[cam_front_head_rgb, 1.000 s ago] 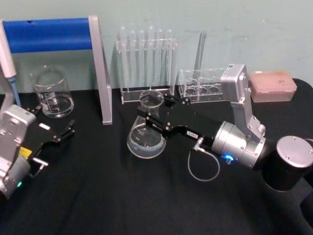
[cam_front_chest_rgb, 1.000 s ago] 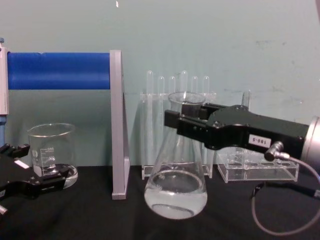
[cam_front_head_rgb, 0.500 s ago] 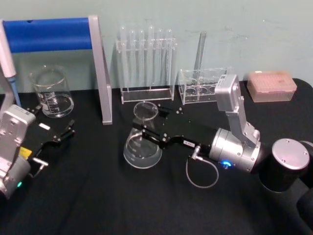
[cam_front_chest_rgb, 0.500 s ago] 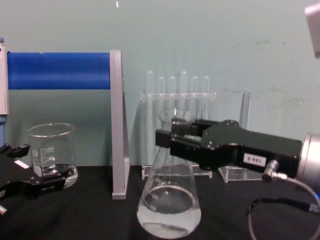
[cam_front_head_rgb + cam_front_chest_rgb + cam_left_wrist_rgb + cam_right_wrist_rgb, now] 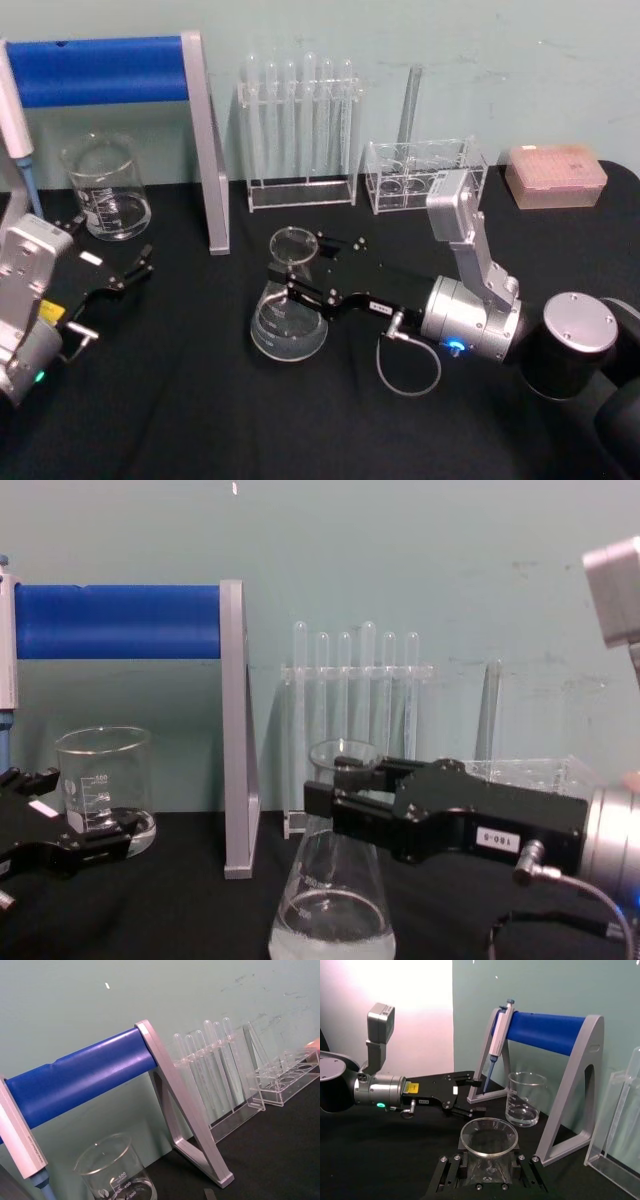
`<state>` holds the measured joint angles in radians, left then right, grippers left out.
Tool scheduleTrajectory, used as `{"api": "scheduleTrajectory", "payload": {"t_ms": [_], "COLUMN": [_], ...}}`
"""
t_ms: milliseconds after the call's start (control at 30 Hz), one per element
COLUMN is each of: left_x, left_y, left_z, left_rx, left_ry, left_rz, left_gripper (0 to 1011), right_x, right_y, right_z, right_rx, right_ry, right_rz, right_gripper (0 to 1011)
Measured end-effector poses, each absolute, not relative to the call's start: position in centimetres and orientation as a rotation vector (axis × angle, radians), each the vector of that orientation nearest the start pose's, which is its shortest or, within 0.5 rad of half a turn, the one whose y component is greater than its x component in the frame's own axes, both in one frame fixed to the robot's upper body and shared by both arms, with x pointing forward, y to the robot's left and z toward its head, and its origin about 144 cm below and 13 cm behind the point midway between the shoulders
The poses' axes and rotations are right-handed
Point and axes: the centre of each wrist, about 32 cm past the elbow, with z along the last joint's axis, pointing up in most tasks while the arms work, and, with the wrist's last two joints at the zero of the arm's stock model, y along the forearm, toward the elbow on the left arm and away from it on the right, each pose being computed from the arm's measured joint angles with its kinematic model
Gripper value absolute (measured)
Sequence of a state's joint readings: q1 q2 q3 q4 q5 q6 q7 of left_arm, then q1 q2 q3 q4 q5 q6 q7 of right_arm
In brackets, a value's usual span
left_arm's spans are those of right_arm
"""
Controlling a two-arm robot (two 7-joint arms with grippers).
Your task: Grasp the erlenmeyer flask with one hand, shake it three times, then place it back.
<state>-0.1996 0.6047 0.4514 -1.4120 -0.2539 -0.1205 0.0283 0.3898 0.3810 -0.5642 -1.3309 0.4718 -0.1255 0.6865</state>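
Observation:
The erlenmeyer flask [image 5: 285,318] is clear glass with a little liquid in its wide base. My right gripper [image 5: 299,276] reaches in from the right and is shut on the neck just below the flared rim. The chest view shows the flask [image 5: 333,905] upright and low, its base cut off by the lower edge, so contact with the table cannot be judged; the right gripper [image 5: 335,802] clamps its neck. From the right wrist view the flask mouth [image 5: 488,1146] sits between the fingers [image 5: 449,1176]. My left gripper [image 5: 128,270] rests open and empty at the table's left.
A glass beaker [image 5: 105,190] stands at the back left under a blue-barred stand [image 5: 100,70] holding a pipette [image 5: 497,1040]. A test tube rack [image 5: 300,130], a second clear rack [image 5: 420,175] and a pink box [image 5: 555,175] line the back. Black tabletop [image 5: 200,400] lies in front.
My right gripper and the flask have come down and moved nearer to me and slightly left. The left arm has not moved.

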Motion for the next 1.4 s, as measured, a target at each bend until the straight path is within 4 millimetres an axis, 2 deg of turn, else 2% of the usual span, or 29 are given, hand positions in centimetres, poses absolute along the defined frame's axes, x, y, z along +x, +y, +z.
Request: {"api": "scheduleTrajectory", "payload": {"t_ms": [1400], "left_x": [48.9], "left_y": [31.0], "left_z": [114.0], "left_rx": [0.304], "left_ry": [-0.285], "left_rz": [1.248], "left_gripper": [1001], "right_x": [53.3], "right_y": [-20.6], "right_z": [114.0], "right_rx": [-0.017], "right_ry": [-0.02], "right_rz": [-0.486], "right_gripper": [457]}}
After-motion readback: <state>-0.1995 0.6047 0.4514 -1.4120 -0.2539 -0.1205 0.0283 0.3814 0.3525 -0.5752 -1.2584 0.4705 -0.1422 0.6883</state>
